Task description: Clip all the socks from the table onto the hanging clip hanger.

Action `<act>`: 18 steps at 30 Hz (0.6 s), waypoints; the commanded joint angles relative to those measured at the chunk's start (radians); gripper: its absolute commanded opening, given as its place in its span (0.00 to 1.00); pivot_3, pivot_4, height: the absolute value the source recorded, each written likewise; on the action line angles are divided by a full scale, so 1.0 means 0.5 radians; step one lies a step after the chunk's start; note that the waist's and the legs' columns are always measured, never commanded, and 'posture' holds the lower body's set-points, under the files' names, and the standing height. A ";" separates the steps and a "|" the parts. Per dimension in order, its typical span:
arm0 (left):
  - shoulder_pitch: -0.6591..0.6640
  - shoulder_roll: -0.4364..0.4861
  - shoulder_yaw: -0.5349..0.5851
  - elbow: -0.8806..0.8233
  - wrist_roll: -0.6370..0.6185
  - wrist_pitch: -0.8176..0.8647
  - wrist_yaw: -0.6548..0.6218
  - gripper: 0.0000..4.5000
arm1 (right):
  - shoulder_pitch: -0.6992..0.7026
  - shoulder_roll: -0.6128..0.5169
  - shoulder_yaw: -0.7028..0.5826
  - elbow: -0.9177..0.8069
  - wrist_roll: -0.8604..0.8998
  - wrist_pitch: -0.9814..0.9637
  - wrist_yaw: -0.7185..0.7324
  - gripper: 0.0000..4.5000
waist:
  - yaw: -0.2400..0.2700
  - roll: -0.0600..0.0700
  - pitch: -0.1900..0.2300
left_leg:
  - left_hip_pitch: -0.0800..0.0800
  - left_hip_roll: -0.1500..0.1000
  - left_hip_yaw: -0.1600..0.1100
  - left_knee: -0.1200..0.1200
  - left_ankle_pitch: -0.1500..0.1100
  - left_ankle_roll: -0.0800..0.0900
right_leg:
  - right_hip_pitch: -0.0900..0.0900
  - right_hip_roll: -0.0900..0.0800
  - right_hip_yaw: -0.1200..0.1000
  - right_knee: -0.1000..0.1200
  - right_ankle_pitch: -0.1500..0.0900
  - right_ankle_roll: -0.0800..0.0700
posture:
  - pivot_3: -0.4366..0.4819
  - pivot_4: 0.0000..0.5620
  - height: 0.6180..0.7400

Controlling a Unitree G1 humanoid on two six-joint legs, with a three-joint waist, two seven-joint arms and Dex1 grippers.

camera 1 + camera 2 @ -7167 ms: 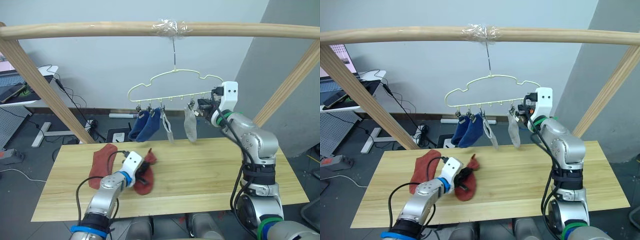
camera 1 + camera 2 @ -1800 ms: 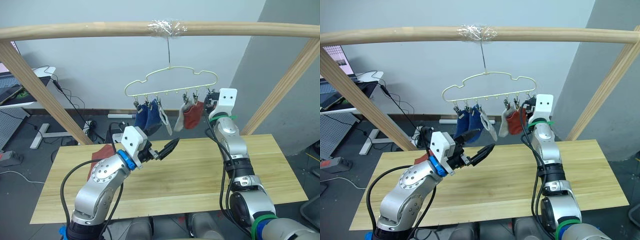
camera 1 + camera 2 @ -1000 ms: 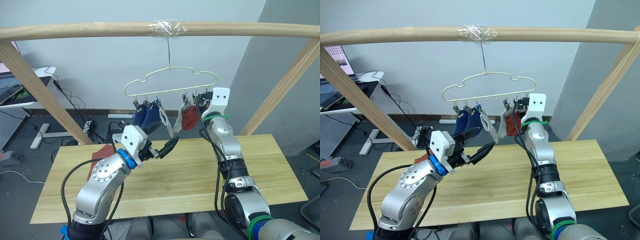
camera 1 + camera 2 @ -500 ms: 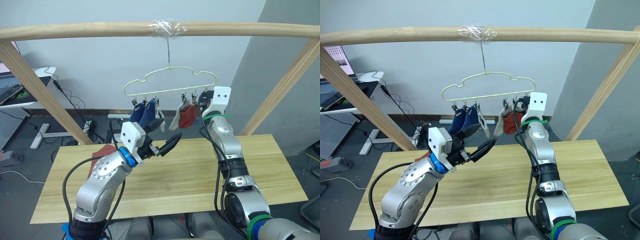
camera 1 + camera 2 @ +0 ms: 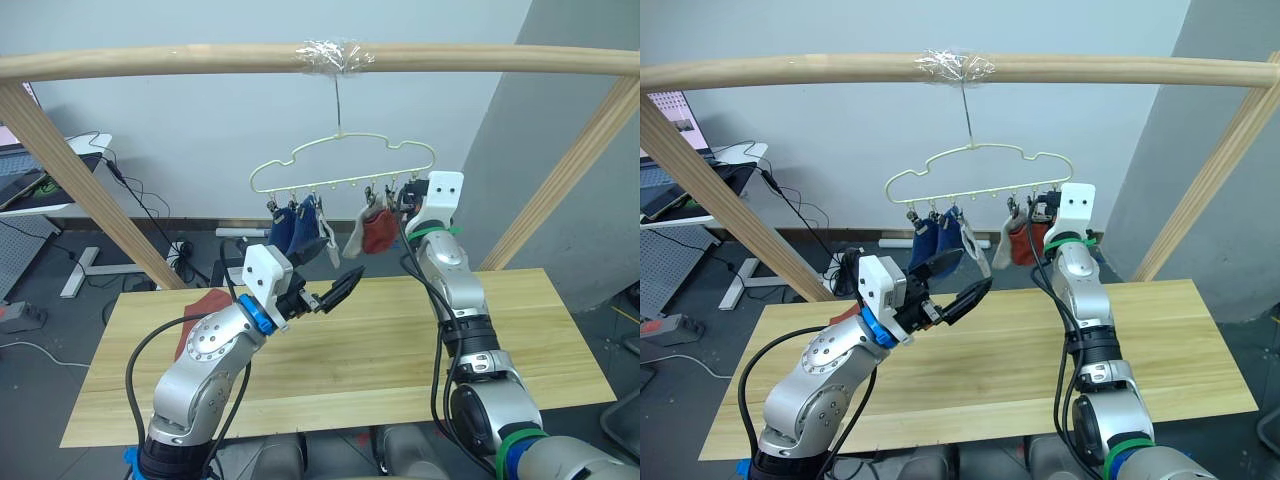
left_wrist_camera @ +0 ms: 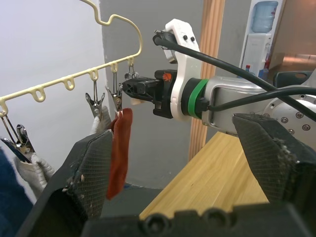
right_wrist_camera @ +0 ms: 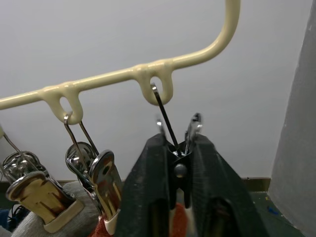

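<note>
Clip hanger (image 5: 340, 165) hangs from the pole (image 5: 320, 58) above the table (image 5: 400, 340); five socks (image 5: 300, 225) dangle under it, one sock (image 5: 205, 305) lies on the table's left, behind the left arm (image 5: 215, 350)

The left claw (image 5: 335, 290) is held up with its 2 fingers apart. The right claw (image 7: 177, 170) is raised high, fingers squeezed together.

- Long rectangular tabletop of pale yellowish wood planks (image 5: 400, 345): visible grain.
- Rust-red soft fabric ankle sock (image 5: 205, 304): lies flat near the tabletop's far left edge, partly hidden behind an arm.
</note>
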 commanded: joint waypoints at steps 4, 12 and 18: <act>-0.012 0.007 -0.013 -0.088 0.008 -0.023 0.003 0.96 | -0.058 -0.002 0.034 -0.104 -0.015 -0.039 0.028 0.62 | 0.000 0.000 0.000 | 0.000 0.000 0.000 0.000 0.000 0.000 | 0.000 0.000 0.000 0.000 0.000 0.000 | 0.48 0.20 1.00; -0.023 0.005 -0.021 -0.080 0.013 -0.020 0.006 0.96 | -0.064 0.004 0.033 -0.098 0.000 -0.037 0.037 0.62 | 0.000 0.000 0.000 | 0.000 0.000 0.000 0.000 0.000 0.000 | 0.000 0.000 0.000 0.000 0.000 0.000 | 0.48 0.20 1.00; -0.026 0.001 -0.026 -0.076 0.014 -0.020 0.007 0.96 | -0.065 0.005 0.027 -0.092 0.010 -0.041 0.043 0.33 | 0.000 0.000 0.000 | 0.000 0.000 0.000 0.000 0.000 0.000 | 0.000 0.000 0.000 0.000 0.000 0.000 | 0.48 0.20 1.00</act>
